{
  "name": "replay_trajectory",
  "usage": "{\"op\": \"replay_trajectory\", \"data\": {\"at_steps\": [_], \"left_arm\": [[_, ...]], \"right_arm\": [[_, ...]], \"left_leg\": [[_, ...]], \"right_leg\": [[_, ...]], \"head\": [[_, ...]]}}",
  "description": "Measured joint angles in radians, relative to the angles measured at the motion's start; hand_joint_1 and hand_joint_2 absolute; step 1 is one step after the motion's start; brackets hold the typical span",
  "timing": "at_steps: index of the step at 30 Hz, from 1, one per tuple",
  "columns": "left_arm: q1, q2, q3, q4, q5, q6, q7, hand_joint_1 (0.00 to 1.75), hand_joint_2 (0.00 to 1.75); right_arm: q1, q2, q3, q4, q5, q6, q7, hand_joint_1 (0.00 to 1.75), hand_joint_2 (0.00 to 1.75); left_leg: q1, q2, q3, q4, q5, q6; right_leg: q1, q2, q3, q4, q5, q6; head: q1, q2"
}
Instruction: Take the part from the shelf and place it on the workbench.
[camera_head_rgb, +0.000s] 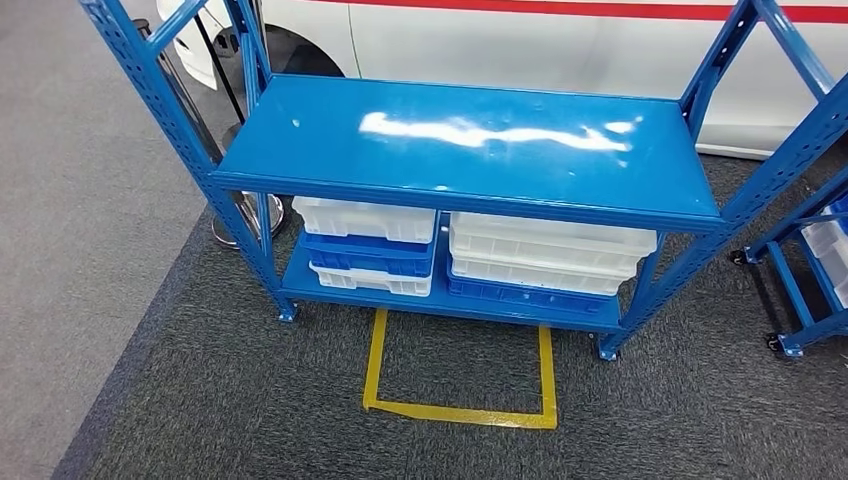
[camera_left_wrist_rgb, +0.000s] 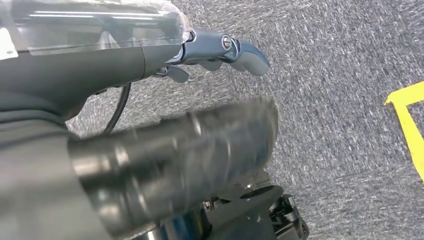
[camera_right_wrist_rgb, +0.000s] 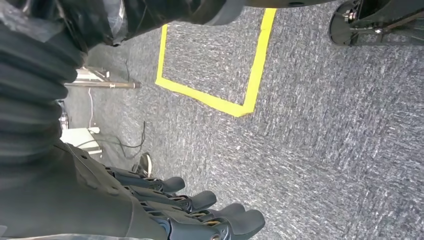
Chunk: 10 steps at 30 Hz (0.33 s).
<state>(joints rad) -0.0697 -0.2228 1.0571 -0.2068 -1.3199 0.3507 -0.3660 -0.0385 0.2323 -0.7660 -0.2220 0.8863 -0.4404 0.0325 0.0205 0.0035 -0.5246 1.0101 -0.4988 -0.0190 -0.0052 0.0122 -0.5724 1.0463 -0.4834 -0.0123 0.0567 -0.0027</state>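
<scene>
- The part is hard to place. The robot's own black-wrapped thumb shows blurred below the left hand's fingers (camera_left_wrist_rgb: 220, 50) in the left wrist view.
- The left robot hand's dark fingers (camera_left_wrist_rgb: 250, 56) reach straight out above that thumb and seem apart from it. Whether the hand is grasping or released cannot be told.
- The right robot hand (camera_right_wrist_rgb: 200, 210) hangs over the grey carpet (camera_right_wrist_rgb: 340, 150), released, with its fingers loosely side by side and nothing in them.
- The blue steel shelf rack (camera_head_rgb: 470, 140) stands straight ahead, its glossy top board catching the light.
- On the lower board sit stacked white plastic bins (camera_head_rgb: 550, 245) and blue plastic bins (camera_head_rgb: 370, 257). Their insides are hidden under the top board.
- The step in hand looks like the approach to the shelf:
  - Square yourself on the yellow tape outline (camera_head_rgb: 460, 412) on the floor before the rack, so both arms reach evenly.
  - Confirm where the part is before you reach for anything.
  - If the part is in a bin, go in low under the top board's front edge and keep the wrist off the blue uprights.
- Behind the rack stands a white car body with a red stripe (camera_head_rgb: 520, 40).
- You can read no brand, label or writing on the rack, the bins or the car.
</scene>
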Motion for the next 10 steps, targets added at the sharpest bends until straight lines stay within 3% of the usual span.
{"op": "replay_trajectory", "data": {"at_steps": [10], "left_arm": [[0.0,0.0,-0.002,0.0,-0.006,-0.006,-0.014,0.0,1.75]], "right_arm": [[0.0,0.0,0.0,0.0,0.012,-0.003,0.004,0.0,1.75]], "left_leg": [[-0.001,0.0,-0.001,0.002,-0.001,0.005]], "right_leg": [[-0.004,0.0,0.001,-0.003,0.001,0.003]], "head": [[0.0,0.0]]}}
